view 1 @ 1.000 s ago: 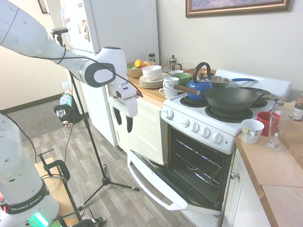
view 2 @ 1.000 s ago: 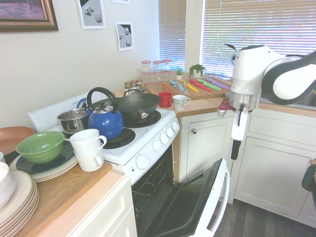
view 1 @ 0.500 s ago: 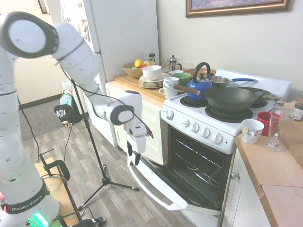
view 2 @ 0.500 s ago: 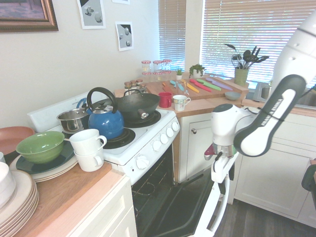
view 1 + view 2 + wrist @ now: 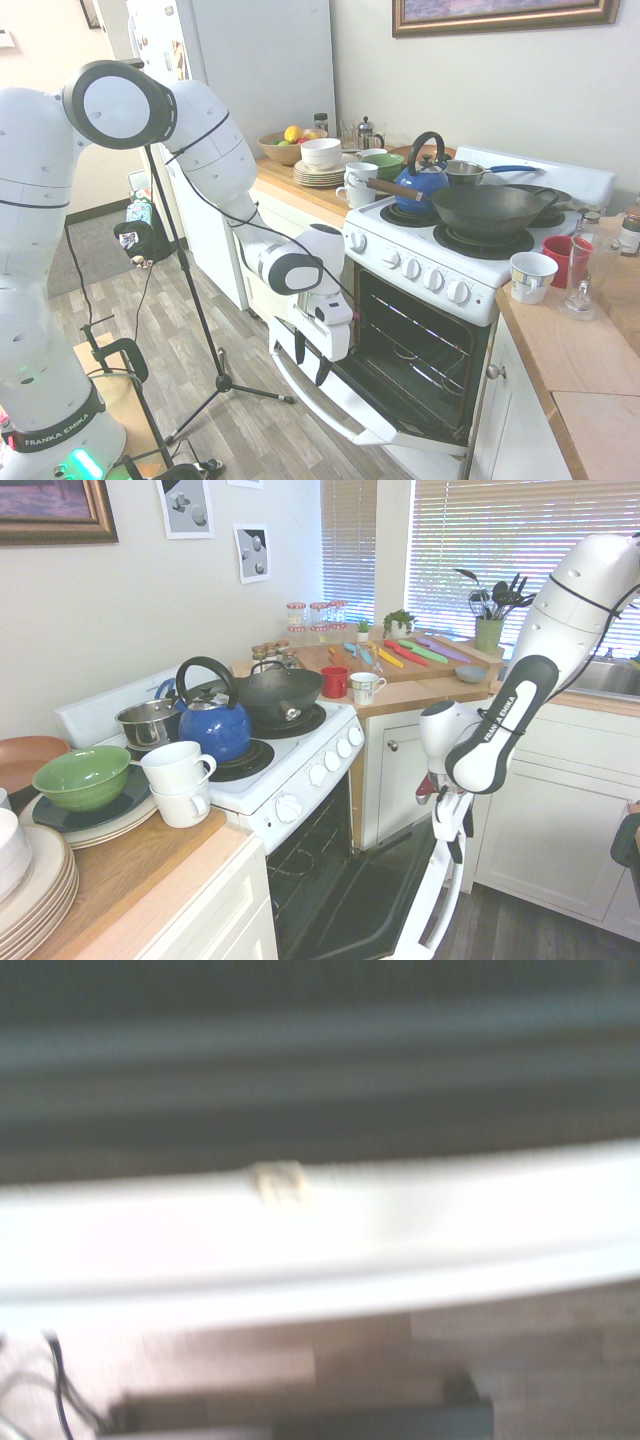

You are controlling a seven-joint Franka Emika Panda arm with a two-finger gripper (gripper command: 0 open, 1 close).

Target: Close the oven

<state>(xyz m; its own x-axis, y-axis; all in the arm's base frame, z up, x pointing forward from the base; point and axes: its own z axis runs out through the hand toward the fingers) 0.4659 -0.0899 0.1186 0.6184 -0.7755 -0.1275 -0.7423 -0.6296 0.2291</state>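
Grey plank floor (image 5: 155, 345) | oven (image 5: 425, 300) beyond it, door down | your tool (image 5: 311, 367), fingers apart, by the door's top edge | get under the handle (image 5: 320, 405), then lift smoothly

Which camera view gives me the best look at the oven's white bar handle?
The first exterior view: the curved white bar handle shows nearly whole there. The second exterior view catches it edge-on; the wrist view shows only blurred white.
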